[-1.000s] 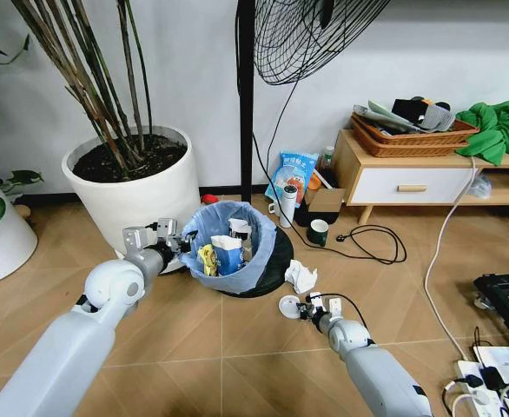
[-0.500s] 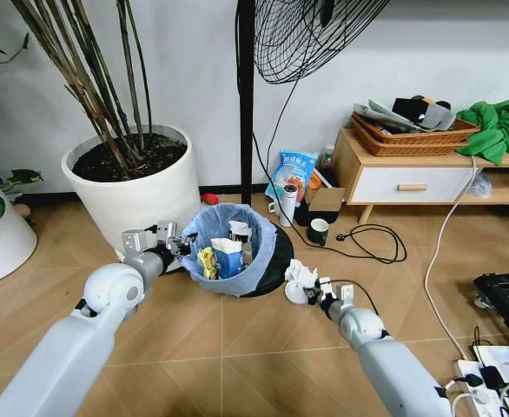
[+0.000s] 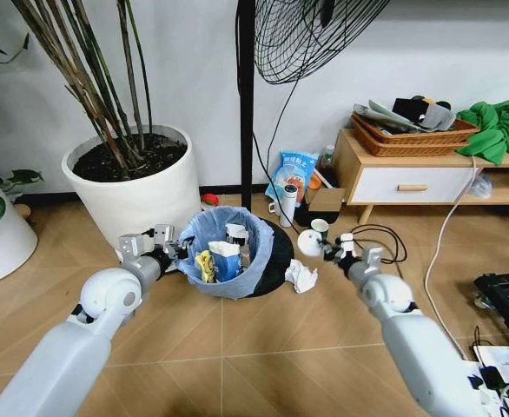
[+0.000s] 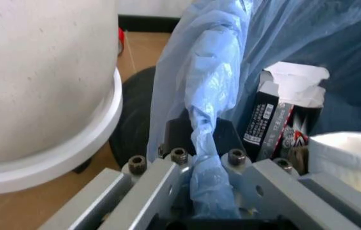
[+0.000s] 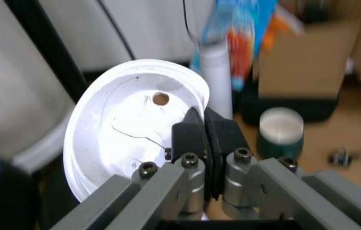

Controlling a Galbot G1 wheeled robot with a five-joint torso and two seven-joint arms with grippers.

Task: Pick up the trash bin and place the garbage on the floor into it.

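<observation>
The trash bin (image 3: 237, 280), small and dark with a crinkly light blue bag, stands on the floor (image 3: 237, 347) in front of me, holding a blue-white carton (image 3: 227, 258) and yellow scrap. My left gripper (image 3: 175, 249) is shut on its near-left rim; in the left wrist view the left gripper (image 4: 199, 139) pinches the bag's edge (image 4: 206, 96). My right gripper (image 3: 326, 246) hangs in the air to the right of the bin, shut on a white cup (image 3: 309, 241). In the right wrist view that gripper (image 5: 204, 132) clamps the cup's (image 5: 123, 124) rim. Crumpled white paper (image 3: 302, 276) lies beside the bin.
A large white plant pot (image 3: 142, 195) stands just behind my left gripper. The fan's pole (image 3: 246, 95) and dark base (image 3: 280, 248) sit right behind the bin. A green mug (image 3: 318, 228), cables (image 3: 380, 243) and a low wooden cabinet (image 3: 411, 178) lie to the right.
My right gripper has lifted the white cup off the floor and carried it up and away from me, to beside the bin. My left gripper keeps its hold on the rim.
</observation>
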